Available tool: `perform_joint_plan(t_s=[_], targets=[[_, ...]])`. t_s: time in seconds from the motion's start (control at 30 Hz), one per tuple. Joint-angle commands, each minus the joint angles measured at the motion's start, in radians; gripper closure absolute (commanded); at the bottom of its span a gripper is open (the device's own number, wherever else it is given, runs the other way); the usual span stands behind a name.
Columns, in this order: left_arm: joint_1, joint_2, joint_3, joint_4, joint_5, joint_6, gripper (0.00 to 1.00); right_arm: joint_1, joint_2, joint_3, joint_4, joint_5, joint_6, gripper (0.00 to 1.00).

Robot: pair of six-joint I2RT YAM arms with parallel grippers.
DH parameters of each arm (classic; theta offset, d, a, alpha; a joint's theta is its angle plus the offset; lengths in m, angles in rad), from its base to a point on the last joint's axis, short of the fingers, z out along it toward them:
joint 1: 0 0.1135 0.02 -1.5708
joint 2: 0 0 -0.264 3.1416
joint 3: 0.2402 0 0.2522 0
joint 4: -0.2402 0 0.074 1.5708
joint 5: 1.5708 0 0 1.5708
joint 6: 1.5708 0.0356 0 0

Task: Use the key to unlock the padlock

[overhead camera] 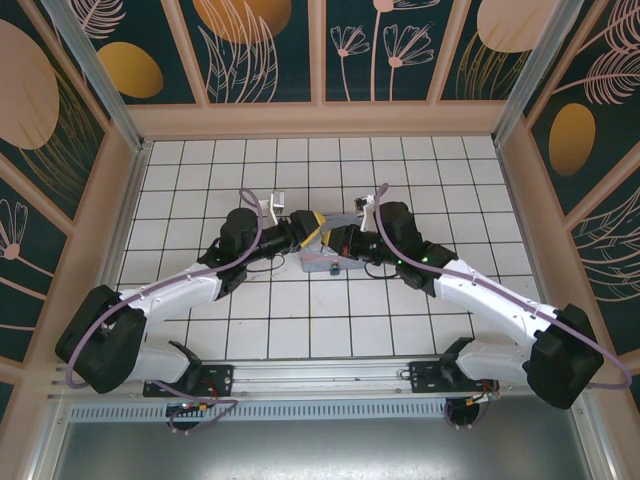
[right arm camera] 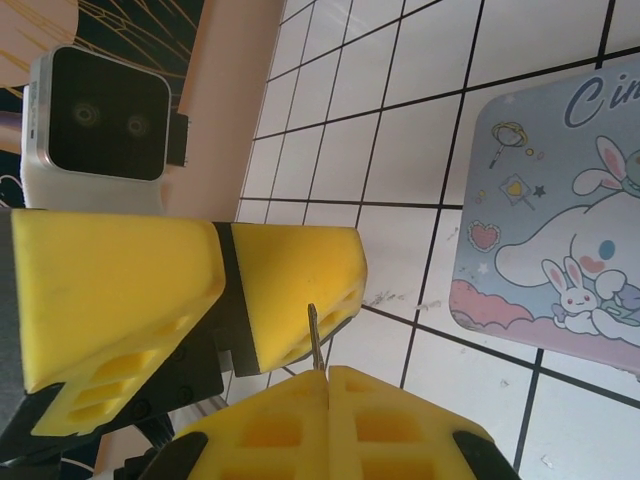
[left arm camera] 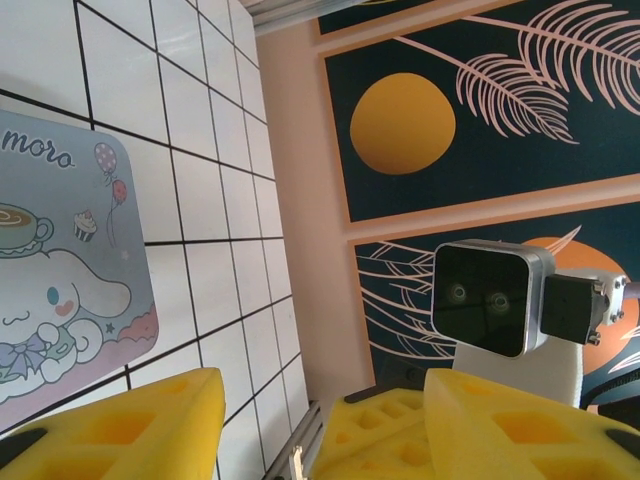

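the right tool [right arm camera: 328, 375] is pinched shut on the key [right arm camera: 313, 335], whose thin blade stands up from the yellow pads [right arm camera: 270, 430] above the tiled worktop [right arm camera: 340, 150], near the cartoon tin [right arm camera: 560, 230]. the left tool [left arm camera: 325, 385] stands partly open just beside it, gripping nothing i can see. the key looks light, stiff and slick, and probably twists in soft pads, so pinch its flat head.
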Motion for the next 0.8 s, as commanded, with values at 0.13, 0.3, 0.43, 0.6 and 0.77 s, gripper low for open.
perform_joint_plan(t_s=[0.13,0.3,0.43,0.6,0.77], targets=[[-0.01,0.013,0.021,0.046,0.021,-0.002,0.53,-0.007,0.006,0.04,0.059,-0.029,0.024,1.0],[-0.015,0.02,0.022,0.051,0.024,-0.002,0.64,-0.007,0.012,0.039,0.068,-0.034,0.028,1.0],[-0.02,0.025,0.022,0.051,0.021,0.0,0.68,-0.007,0.016,0.037,0.074,-0.036,0.031,1.0],[-0.021,0.03,0.024,0.051,0.021,0.0,0.76,-0.007,0.022,0.035,0.079,-0.039,0.032,1.0],[-0.021,0.037,0.029,0.047,0.017,0.006,0.86,-0.007,0.028,0.035,0.075,-0.039,0.029,1.0]])
